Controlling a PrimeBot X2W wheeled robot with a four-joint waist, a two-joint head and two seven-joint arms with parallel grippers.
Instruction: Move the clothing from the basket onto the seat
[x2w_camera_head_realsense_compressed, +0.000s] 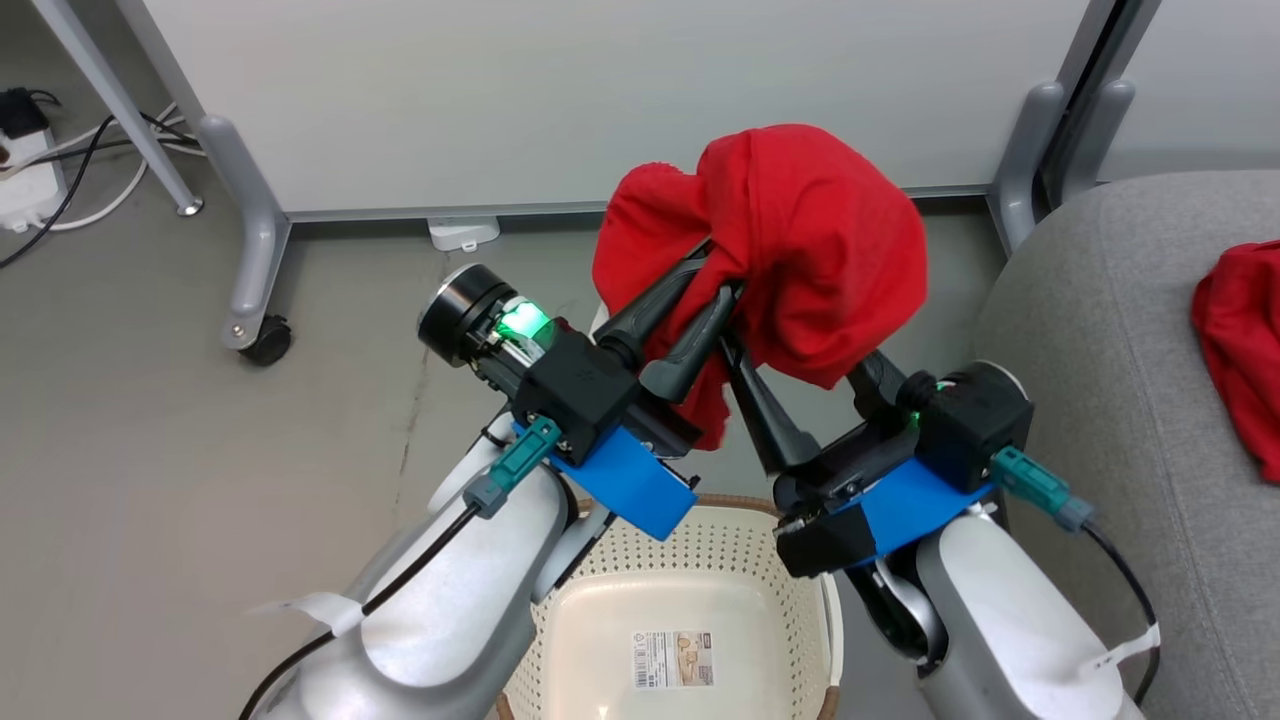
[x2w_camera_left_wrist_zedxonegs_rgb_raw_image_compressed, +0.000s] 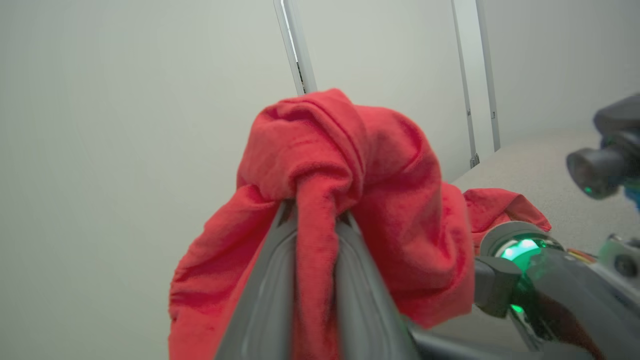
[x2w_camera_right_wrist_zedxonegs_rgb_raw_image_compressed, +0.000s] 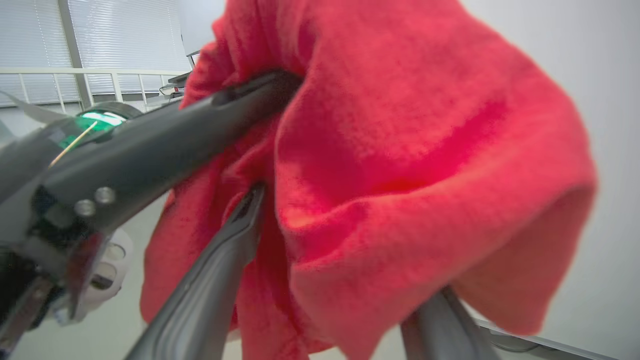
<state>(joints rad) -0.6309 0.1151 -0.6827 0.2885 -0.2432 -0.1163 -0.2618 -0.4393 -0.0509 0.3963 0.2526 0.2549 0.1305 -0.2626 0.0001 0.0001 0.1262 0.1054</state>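
One piece of red clothing (x2w_camera_head_realsense_compressed: 800, 220) hangs in the air above the cream basket (x2w_camera_head_realsense_compressed: 720, 540), whose floor shows just a label. My left gripper (x2w_camera_head_realsense_compressed: 722, 275) is shut on a fold of it; in the left wrist view the cloth (x2w_camera_left_wrist_zedxonegs_rgb_raw_image_compressed: 350, 165) bunches over the closed fingertips (x2w_camera_left_wrist_zedxonegs_rgb_raw_image_compressed: 285, 225). My right gripper (x2w_camera_head_realsense_compressed: 795, 345) stands open beneath the same garment, which drapes over its spread fingers (x2w_camera_right_wrist_zedxonegs_rgb_raw_image_compressed: 220, 270), hiding their tips. A second red garment (x2w_camera_head_realsense_compressed: 1240, 340) lies on the grey seat (x2w_camera_head_realsense_compressed: 1100, 300) at the right, also seen from the left wrist (x2w_camera_left_wrist_zedxonegs_rgb_raw_image_compressed: 505, 205).
A white partition panel stands behind on grey legs (x2w_camera_head_realsense_compressed: 250, 240) with a black caster (x2w_camera_head_realsense_compressed: 265, 342). Another grey leg (x2w_camera_head_realsense_compressed: 1030, 150) rises beside the sofa's corner. A power strip and cables (x2w_camera_head_realsense_compressed: 40, 160) lie on the floor at the far left.
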